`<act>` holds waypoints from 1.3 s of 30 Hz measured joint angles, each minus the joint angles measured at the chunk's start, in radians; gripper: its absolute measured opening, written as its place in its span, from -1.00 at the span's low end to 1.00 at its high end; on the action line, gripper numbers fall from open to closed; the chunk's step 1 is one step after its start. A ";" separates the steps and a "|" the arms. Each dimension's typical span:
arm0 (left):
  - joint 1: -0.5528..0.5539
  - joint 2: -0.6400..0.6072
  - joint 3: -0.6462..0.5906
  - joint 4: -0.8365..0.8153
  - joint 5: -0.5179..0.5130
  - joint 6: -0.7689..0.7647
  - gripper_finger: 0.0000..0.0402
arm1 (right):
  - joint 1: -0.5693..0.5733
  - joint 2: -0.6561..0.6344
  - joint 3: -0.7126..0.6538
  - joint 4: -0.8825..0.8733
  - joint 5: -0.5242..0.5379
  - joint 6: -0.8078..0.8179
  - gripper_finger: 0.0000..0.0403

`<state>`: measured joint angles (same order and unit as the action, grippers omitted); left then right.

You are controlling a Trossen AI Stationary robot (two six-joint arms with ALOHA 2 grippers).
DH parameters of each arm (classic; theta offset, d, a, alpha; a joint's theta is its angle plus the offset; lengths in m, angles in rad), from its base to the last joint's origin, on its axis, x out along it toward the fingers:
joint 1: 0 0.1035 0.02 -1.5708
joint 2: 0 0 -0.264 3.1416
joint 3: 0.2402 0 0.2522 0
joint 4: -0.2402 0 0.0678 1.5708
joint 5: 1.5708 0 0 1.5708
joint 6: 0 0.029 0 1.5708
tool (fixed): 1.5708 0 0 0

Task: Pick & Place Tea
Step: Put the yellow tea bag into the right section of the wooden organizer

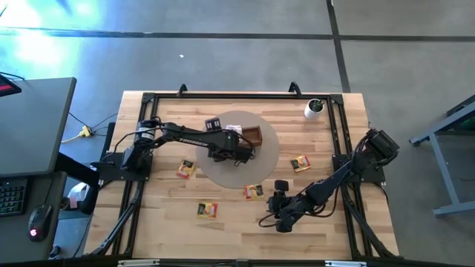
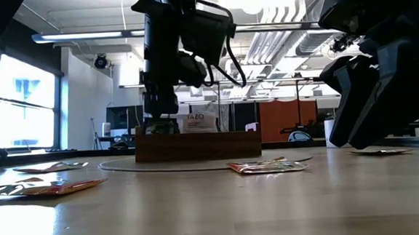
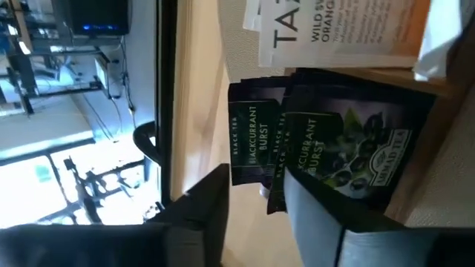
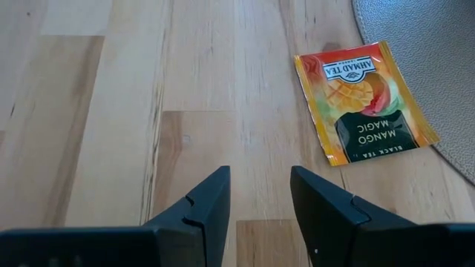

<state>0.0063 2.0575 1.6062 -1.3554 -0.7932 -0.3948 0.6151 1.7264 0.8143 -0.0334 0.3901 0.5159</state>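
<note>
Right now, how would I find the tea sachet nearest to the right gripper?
Start at the round grey mat in the table's middle. At its edge nearest the right gripper, one yellow-orange sachet lies flat. Unlike the others, it overlaps the mat's rim; it reads Mango Magic.

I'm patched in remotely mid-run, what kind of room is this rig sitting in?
Probably an open lab or workshop, not a home. The low view shows exposed ceiling ducts and tall windows; the high view shows a polished concrete floor and a desk with a keyboard beside the wooden table.

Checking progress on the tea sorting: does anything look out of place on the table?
Yes. Four yellow-orange sachets lie loose on the table around the round mat, outside the wooden tray; one overlaps the mat's edge.
</note>
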 joint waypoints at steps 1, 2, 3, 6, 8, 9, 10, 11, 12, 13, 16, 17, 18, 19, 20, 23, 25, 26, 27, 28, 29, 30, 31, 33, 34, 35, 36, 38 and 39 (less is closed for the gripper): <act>0.000 0.000 0.000 0.001 0.002 -0.023 -0.33 | 0.000 0.000 0.000 0.000 0.000 0.000 -0.31; 0.000 0.000 0.004 -0.004 0.012 -0.051 -0.30 | 0.000 0.000 0.000 0.000 0.000 0.000 -0.31; 0.000 0.000 0.011 -0.013 0.033 -0.082 -0.27 | 0.000 0.000 0.000 0.000 0.000 0.002 -0.31; 0.000 0.000 0.056 -0.060 0.126 -0.183 -0.22 | 0.000 0.000 0.000 0.000 0.000 0.001 -0.31; 0.000 0.000 0.095 -0.098 0.214 -0.213 -0.21 | 0.000 0.000 0.000 0.000 0.003 0.000 -0.31; 0.000 0.000 0.115 -0.120 0.267 -0.214 -0.21 | 0.000 0.000 0.000 0.000 0.007 0.000 -0.31; 0.000 0.000 0.134 -0.141 0.315 -0.220 -0.21 | 0.000 0.000 0.000 0.000 0.010 0.000 -0.31; -0.003 0.000 0.153 -0.156 0.345 -0.238 -0.21 | 0.000 0.000 0.000 0.000 0.011 0.000 -0.31; -0.011 -0.001 0.172 -0.170 0.353 -0.263 -0.21 | 0.000 0.000 0.000 0.001 0.012 -0.001 -0.31; -0.019 -0.009 0.187 -0.181 0.343 -0.290 -0.21 | 0.000 0.000 0.000 0.001 0.018 -0.005 -0.31; -0.069 -0.072 0.233 -0.219 0.282 -0.353 -0.21 | 0.000 0.000 0.000 0.014 0.052 -0.068 -0.31; -0.088 -0.099 0.239 -0.211 0.274 -0.360 -0.21 | 0.000 0.000 0.000 0.017 0.068 -0.096 -0.31; -0.109 -0.125 0.239 -0.216 0.270 -0.376 -0.21 | 0.000 0.000 0.000 0.020 0.087 -0.122 -0.31; -0.133 -0.146 0.239 -0.220 0.262 -0.393 -0.21 | 0.000 0.000 0.000 0.024 0.106 -0.132 -0.31; -0.156 -0.161 0.239 -0.217 0.244 -0.412 -0.21 | 0.000 0.000 0.000 0.032 0.120 -0.132 -0.31; -0.230 -0.214 0.219 -0.211 0.192 -0.480 -0.21 | -0.001 0.000 0.001 0.057 0.115 -0.124 -0.31; -0.279 -0.263 0.200 -0.219 0.165 -0.530 -0.21 | 0.000 0.000 0.009 0.044 0.080 -0.129 -0.31; -0.301 -0.283 0.191 -0.218 0.148 -0.560 -0.21 | 0.000 -0.003 0.018 0.023 0.066 -0.129 -0.31; -0.325 -0.304 0.173 -0.216 0.130 -0.594 -0.21 | 0.000 -0.008 0.029 -0.011 0.060 -0.126 -0.31; -0.349 -0.322 0.152 -0.216 0.115 -0.628 -0.21 | -0.002 -0.017 0.042 -0.053 0.055 -0.120 -0.31; -0.372 -0.336 0.131 -0.216 0.094 -0.661 -0.21 | -0.005 -0.029 0.060 -0.104 0.055 -0.117 -0.31; -0.389 -0.346 0.115 -0.216 0.074 -0.693 -0.21 | -0.007 -0.047 0.077 -0.169 0.060 -0.116 -0.31; -0.400 -0.355 0.099 -0.216 0.055 -0.725 -0.21 | -0.008 -0.065 0.095 -0.244 0.072 -0.113 -0.31; -0.429 -0.380 0.047 -0.214 0.049 -0.793 -0.21 | -0.012 -0.105 0.136 -0.413 0.118 -0.102 -0.31; -0.443 -0.389 0.021 -0.216 0.050 -0.828 -0.21 | -0.013 -0.128 0.153 -0.502 0.139 -0.089 -0.31; -0.454 -0.395 0.000 -0.219 0.049 -0.861 -0.21 | -0.014 -0.150 0.169 -0.587 0.157 -0.078 -0.31; -0.461 -0.399 -0.026 -0.215 0.048 -0.896 -0.21 | -0.019 -0.176 0.181 -0.670 0.170 -0.074 -0.31; -0.479 -0.395 -0.082 -0.215 0.055 -0.980 -0.21 | -0.027 -0.228 0.184 -0.807 0.173 -0.085 -0.31; -0.488 -0.392 -0.111 -0.205 0.058 -1.022 -0.21 | -0.034 -0.255 0.178 -0.865 0.171 -0.097 -0.31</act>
<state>-0.4817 1.6657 1.4948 -1.5602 -0.7352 -1.4164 0.5815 1.4717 0.9924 -0.8987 0.5610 0.4186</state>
